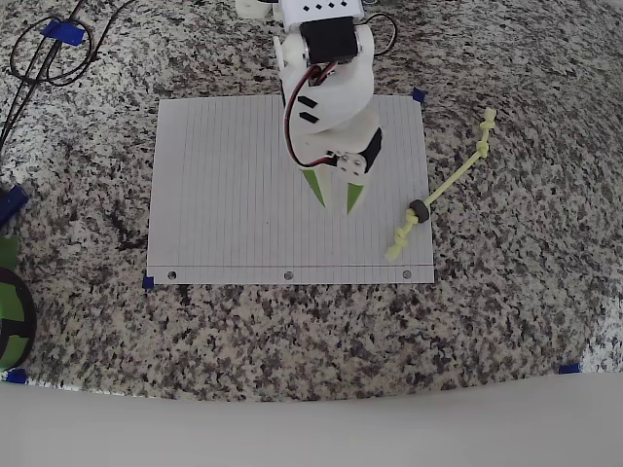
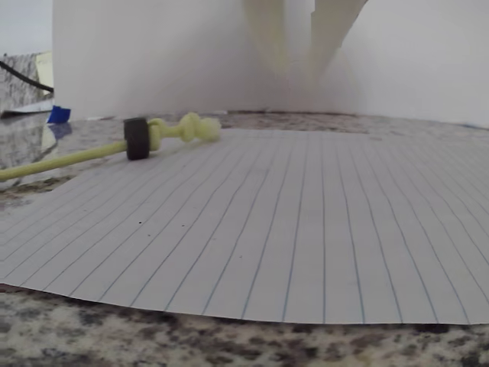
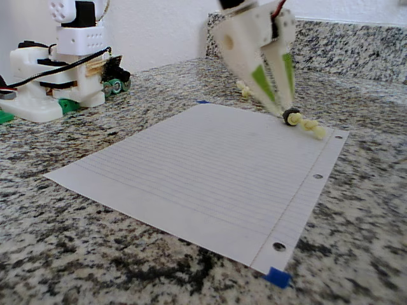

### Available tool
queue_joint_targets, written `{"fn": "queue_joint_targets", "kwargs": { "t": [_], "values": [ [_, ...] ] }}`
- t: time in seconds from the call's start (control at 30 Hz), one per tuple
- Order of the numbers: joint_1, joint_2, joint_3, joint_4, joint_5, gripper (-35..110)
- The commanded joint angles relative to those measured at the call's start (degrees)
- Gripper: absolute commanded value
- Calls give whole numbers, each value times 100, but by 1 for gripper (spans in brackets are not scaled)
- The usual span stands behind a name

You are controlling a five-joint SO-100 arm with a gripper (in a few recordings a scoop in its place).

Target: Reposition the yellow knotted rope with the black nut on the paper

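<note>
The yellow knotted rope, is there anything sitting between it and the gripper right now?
Nothing visible. In the overhead view the gripper hangs open over bare paper, and the yellow knotted rope with its black nut lies to the right across the paper's edge, with plain lined sheet between them.

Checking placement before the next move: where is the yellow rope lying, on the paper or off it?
Partly on. In the overhead view the yellow knotted rope has one knotted end and its black nut on the paper; the rest lies on the granite.
</note>
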Motion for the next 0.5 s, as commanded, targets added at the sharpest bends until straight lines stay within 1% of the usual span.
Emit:
{"fn": "queue_joint_targets", "kwargs": {
  "t": [0.0, 0.1, 0.27, 0.4, 0.47],
  "values": [
    [-132, 0, -360, -229, 149, 19],
    [-299, -53, -554, -299, 202, 19],
    [-677, -343, -580, -378, 747, 20],
    [-861, -686, -896, -475, 879, 20],
    [-905, -800, -1063, -492, 923, 27]
  ]
}}
